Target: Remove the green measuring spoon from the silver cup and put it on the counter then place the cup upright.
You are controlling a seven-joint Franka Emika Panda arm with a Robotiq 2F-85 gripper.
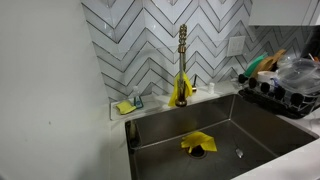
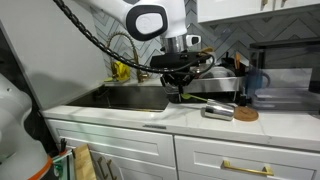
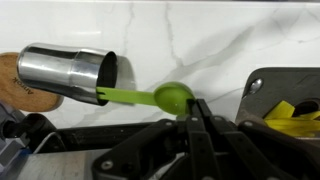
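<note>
Green measuring spoon (image 3: 152, 96) sticks out of sideways silver cup (image 3: 65, 75).

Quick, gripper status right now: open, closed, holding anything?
Gripper: closed, apparently pinching the bowl edge of the green measuring spoon, whose handle sits in the silver cup.

In an exterior view the arm (image 2: 150, 20) shows in the upper middle of the frame as glossy white rounded shells. Its joint carries a round white cap ringed in black, with a grey and black collar beneath, and a thick black cable (image 2: 85, 32) arcs in from the upper left corner. Below the collar the wrist turns to dark, matte metal, and along the bottom of the wrist view the jaws appear as black angular linkage bars with round pivot pins and small screw heads.
</note>
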